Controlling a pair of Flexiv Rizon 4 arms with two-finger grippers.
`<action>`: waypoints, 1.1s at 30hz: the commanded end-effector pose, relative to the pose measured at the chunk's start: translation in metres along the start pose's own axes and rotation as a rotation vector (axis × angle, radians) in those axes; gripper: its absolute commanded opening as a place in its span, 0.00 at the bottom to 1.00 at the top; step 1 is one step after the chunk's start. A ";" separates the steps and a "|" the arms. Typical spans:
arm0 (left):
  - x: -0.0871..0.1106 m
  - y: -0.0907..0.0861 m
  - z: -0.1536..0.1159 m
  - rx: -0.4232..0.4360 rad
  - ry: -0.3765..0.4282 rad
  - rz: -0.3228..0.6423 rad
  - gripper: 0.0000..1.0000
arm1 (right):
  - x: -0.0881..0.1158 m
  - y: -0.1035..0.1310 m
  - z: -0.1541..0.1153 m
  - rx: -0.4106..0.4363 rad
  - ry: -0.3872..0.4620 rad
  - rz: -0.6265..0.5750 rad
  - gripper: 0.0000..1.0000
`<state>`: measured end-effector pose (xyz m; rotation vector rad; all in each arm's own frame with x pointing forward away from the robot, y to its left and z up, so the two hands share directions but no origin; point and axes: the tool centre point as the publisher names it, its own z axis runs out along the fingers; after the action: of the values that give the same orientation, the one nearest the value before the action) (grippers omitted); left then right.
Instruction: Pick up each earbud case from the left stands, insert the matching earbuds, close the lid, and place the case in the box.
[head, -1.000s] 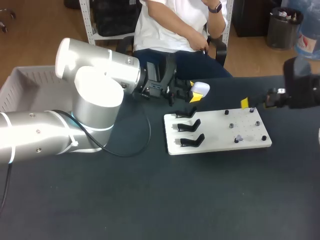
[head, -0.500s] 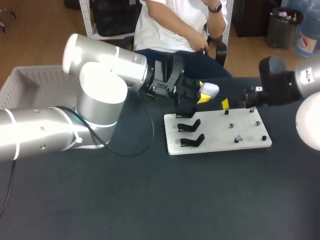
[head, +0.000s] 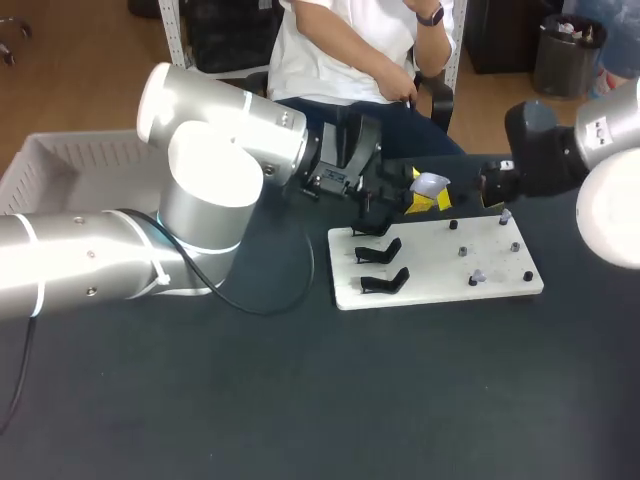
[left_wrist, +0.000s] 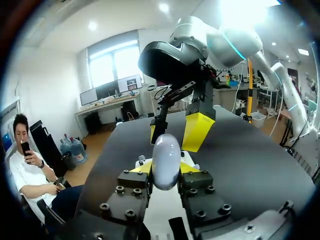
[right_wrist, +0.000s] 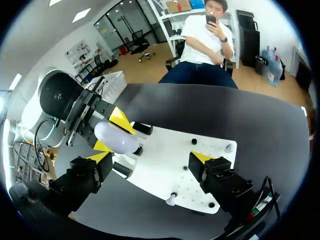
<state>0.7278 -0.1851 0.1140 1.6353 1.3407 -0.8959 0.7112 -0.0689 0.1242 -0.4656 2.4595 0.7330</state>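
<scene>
— Dark counter (head: 300, 400) runs under everything, with a white board (head: 430, 272) lying flat on it a little right of the middle. What stands on the board?

— Three black stands (head: 384, 250) in a column at its left end. Small dark pegs (head: 515, 246) are scattered over its right half. Two small pale pieces (right_wrist: 171, 199) sit among the pegs, but they are too small to name.

— Where is the earbud case?

— The earbud case (left_wrist: 166, 159) is off the stands and in the air, over the middle of the board's far edge. The left arm (head: 200, 200) comes in from the left, and its jaws are closed on the case. A yellow tip presses each side of it. I cannot tell how the lid sits.

— And the right arm?

— The right arm (head: 560, 150) comes in from the far right, and its jaws are spread wide with nothing in them. They face the left jaws. One yellow fingertip (right_wrist: 101, 157) is just beside the case, and the other is well off over the board. I cannot tell whether that near tip touches the case.

— And the box?

— The white box (head: 40, 165) sits at the far left edge of the counter, behind the left arm and well apart from the board.
</scene>
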 end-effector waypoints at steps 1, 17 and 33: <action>0.001 0.001 0.001 0.005 -0.003 0.004 0.00 | -0.001 0.000 -0.002 0.009 -0.003 0.001 1.00; 0.010 -0.002 -0.005 0.011 -0.075 -0.043 0.00 | -0.013 -0.006 -0.021 0.091 -0.027 -0.025 1.00; 0.018 0.023 -0.041 -0.096 -0.321 -0.200 0.00 | -0.003 -0.026 -0.052 0.323 0.143 -0.125 1.00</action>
<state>0.7554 -0.1484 0.1209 1.2847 1.3490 -1.1202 0.7101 -0.1242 0.1443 -0.5974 2.5572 0.4403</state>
